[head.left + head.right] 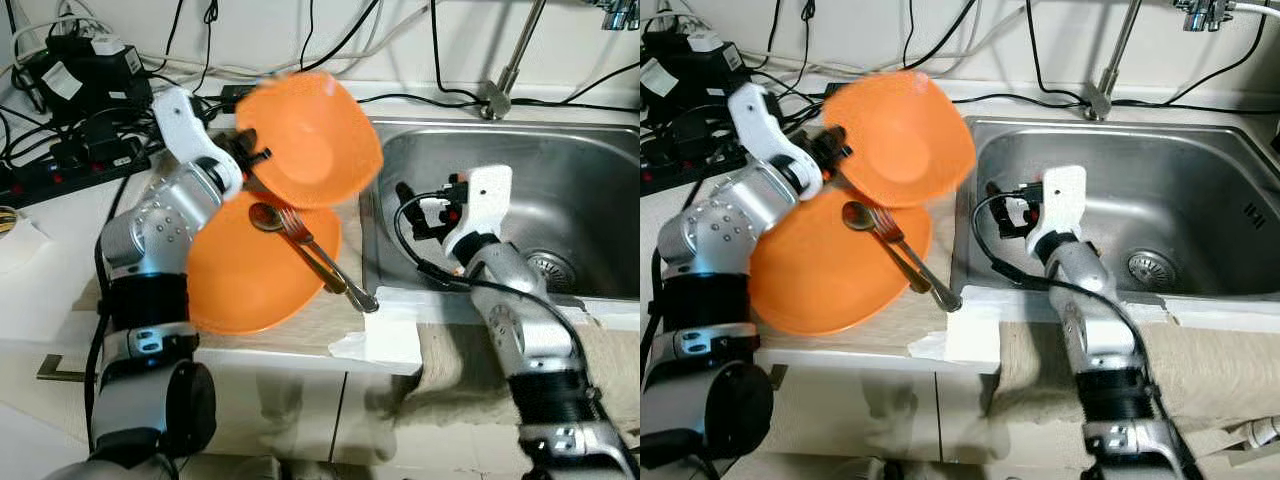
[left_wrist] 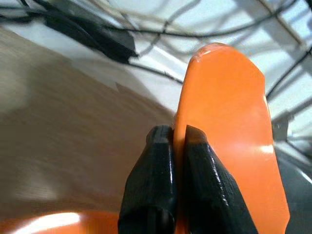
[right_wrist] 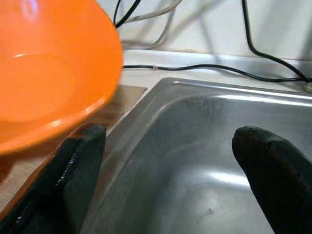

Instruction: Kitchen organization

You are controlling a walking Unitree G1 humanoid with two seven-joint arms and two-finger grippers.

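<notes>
My left gripper (image 2: pixel 174 134) is shut on the rim of an orange bowl (image 1: pixel 310 140), which hangs tilted and blurred above the counter next to the sink's left edge. Below it an orange plate (image 1: pixel 250 285) lies on the counter, with a spoon (image 1: pixel 266 217) and a fork (image 1: pixel 318 255) across it, their handles reaching toward the sink's front corner. My right gripper (image 3: pixel 168 134) stands open with nothing between its fingers, over the left part of the steel sink (image 1: pixel 570 180). The bowl (image 3: pixel 44 83) is close to the right gripper's left finger.
Power strips and tangled cables (image 1: pixel 75 90) crowd the back left of the counter. A faucet (image 1: pixel 510 65) rises behind the sink, and the drain (image 1: pixel 551 268) sits near its front. A white sheet (image 1: pixel 388 330) and a beige towel (image 1: pixel 450 365) hang over the front edge.
</notes>
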